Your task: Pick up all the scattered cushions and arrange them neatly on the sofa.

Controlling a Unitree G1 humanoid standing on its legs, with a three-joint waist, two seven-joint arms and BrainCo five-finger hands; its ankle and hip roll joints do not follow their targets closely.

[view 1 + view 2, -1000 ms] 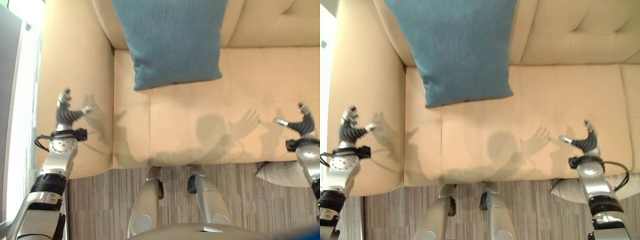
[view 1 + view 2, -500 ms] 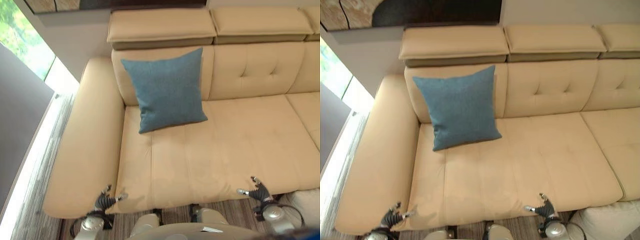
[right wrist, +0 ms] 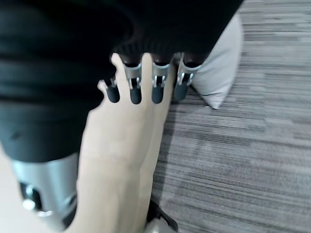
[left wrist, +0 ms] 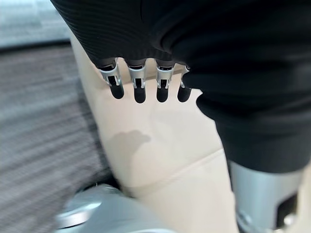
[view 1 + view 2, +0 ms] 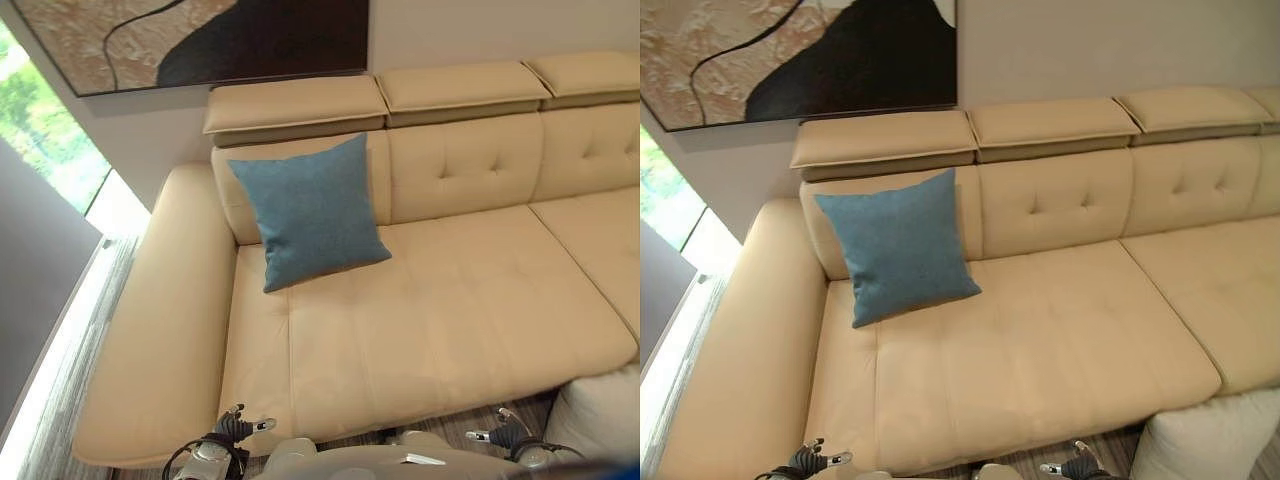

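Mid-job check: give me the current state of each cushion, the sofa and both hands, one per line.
Blue cushion: on the sofa seat, leaning upright against the backrest, near the armrest.
Pale cushion: on the floor beside the sofa's front edge, not yet picked up.
Sofa: seat otherwise bare.
Left hand: open, fingers straight, holding nothing.
Right hand: open, fingers straight, holding nothing, near the pale cushion.

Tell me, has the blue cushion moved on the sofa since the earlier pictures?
No. The blue cushion leans on the sofa backrest beside the armrest, same as before. The whole picture has shifted, so the camera moved, not the cushion.
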